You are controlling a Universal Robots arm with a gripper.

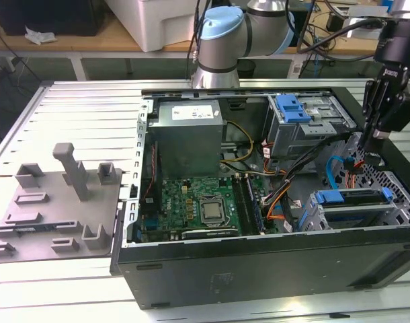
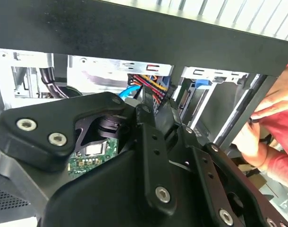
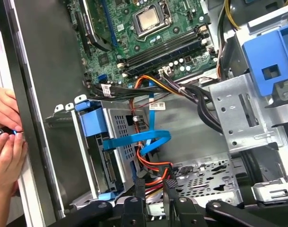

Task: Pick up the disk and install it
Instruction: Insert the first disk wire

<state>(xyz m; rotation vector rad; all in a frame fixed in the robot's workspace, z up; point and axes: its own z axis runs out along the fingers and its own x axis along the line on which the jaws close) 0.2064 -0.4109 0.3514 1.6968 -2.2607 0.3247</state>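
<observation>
- The disk [image 1: 353, 197] [image 3: 118, 123] sits in its blue frame inside the drive cage [image 1: 311, 219], at the corner of the open case [image 1: 259, 269] on the exterior view's right.
- The pincer [image 1: 378, 134] [image 3: 156, 208] hovers above that corner, narrowly parted and holding nothing (cables [image 3: 156, 172] show through the gap).
- The install looks largely done, but I cannot tell whether the disk is fully seated.

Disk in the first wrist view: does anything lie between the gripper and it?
Yes. The disk sits in its metal cage. A blue flat cable loops across its exposed side, and red and orange wires bunch just ahead of the gripper, between it and the disk.
</observation>
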